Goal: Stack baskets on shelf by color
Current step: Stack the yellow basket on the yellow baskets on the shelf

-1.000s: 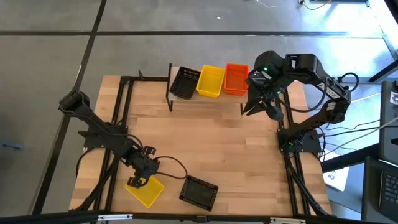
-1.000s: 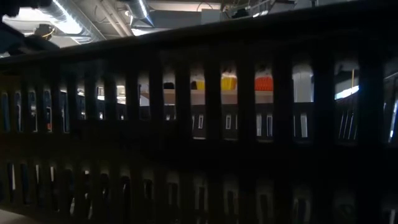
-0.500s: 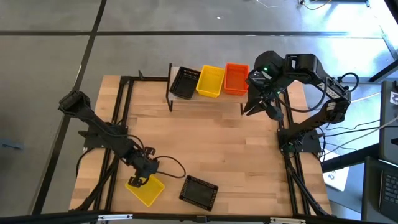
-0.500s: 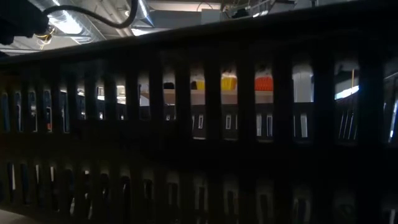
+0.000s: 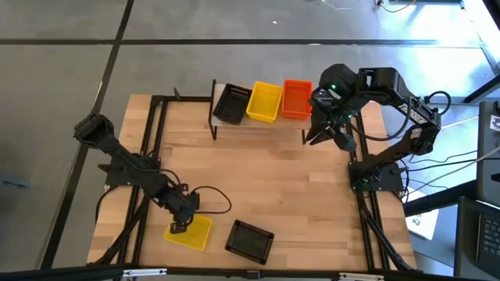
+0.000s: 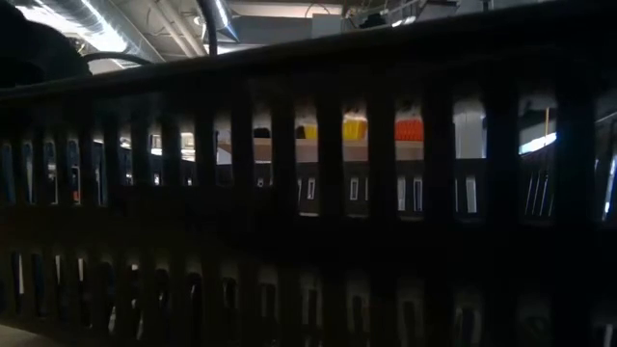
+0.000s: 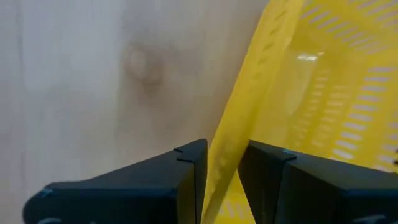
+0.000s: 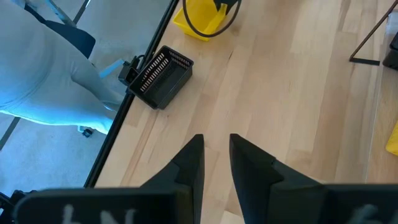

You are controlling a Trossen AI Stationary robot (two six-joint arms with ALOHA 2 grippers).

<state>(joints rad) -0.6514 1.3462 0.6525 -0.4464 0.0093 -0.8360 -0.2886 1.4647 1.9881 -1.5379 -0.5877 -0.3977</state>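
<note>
My left gripper (image 5: pixel 181 224) (image 7: pixel 222 165) is near the table's near left corner, shut on a yellow basket (image 5: pixel 192 233). A black basket (image 5: pixel 250 240) rests on its bottom to the right of it; its slotted wall (image 6: pixel 318 241) fills the low view. The shelf (image 5: pixel 258 122) stands at the far edge, with black (image 5: pixel 232 103), yellow (image 5: pixel 264 101) and orange (image 5: pixel 296 99) baskets side by side on it. My right gripper (image 5: pixel 328 139) (image 8: pixel 216 155) hovers by the shelf's right end, holding nothing, with a narrow gap between its fingers. My left gripper pinches the yellow basket's side wall (image 7: pixel 233 149) at its rim. One finger (image 7: pixel 267 171) is inside the basket and the other (image 7: pixel 183 174) outside, coming from above and pointing down. I cannot tell whether the basket's bottom is on the table.
Black metal frames run along the table's left (image 5: pixel 148 156) and right (image 5: pixel 361 187) sides, and the arm bases stand on them. Bare wood (image 5: pixel 266 179) lies between the shelf and the near baskets. A cable (image 5: pixel 211 199) loops beside my left gripper.
My left gripper has moved a little toward the table's right edge. The yellow basket has turned about in its hold, from cornerwise to nearly square with the table's edges, and has shifted slightly right. My right arm has kept still.
</note>
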